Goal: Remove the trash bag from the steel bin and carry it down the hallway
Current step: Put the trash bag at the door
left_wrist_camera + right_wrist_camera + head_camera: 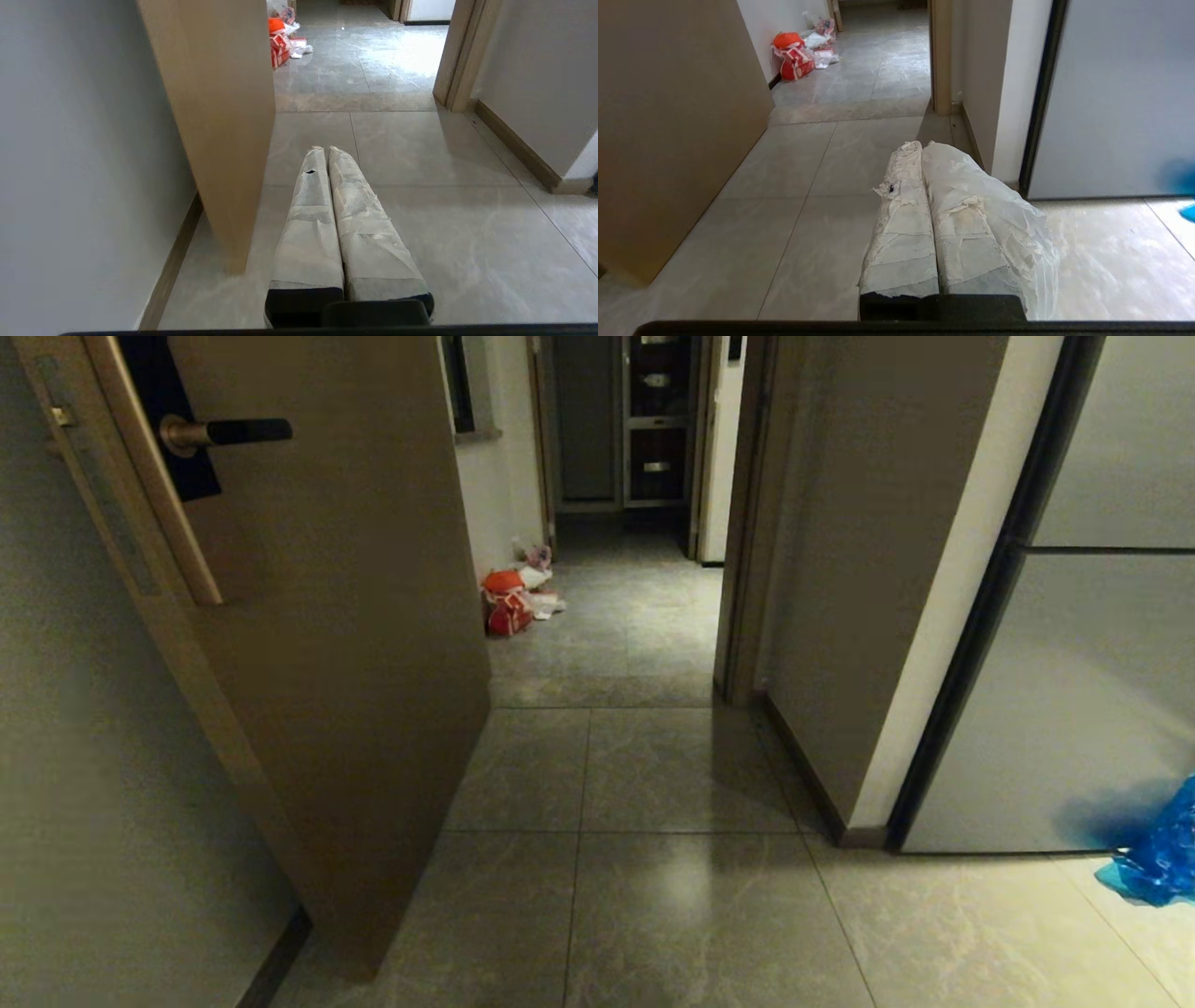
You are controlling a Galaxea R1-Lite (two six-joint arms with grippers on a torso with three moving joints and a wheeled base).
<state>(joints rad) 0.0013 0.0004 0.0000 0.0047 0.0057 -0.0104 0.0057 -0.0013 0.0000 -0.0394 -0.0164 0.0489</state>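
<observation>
The head view looks down the hallway (644, 775), a narrow run of large grey stone-look tiles between pale walls with dark skirting. An open brown wooden door (345, 616) stands on the left, its dark lever handle (229, 432) near the top. On the right is a tall grey panel with a black frame (1092, 644), and at its foot, at the picture's edge, lies a bright blue plastic bag (1158, 854). Farther along, against the left wall, sits a small heap of red and white bags (513, 597); print shows on them, but no writing can be read. At the far end stands a dark cabinet with shelves (653, 420).

Neither the steel bin nor the trash bag appears in any view, so where they are cannot be told.

Neither arm shows in the head view. The left claw (324, 150) hangs low over the tiles beside the open door, its two tape-wrapped fingers (308, 224) pressed together with nothing between them. The right claw (920, 145) hangs over the tiles near the wall corner (1008, 93), its wrapped fingers (903, 224) likewise closed and empty; loose whitish wrapping bulges along one finger.
</observation>
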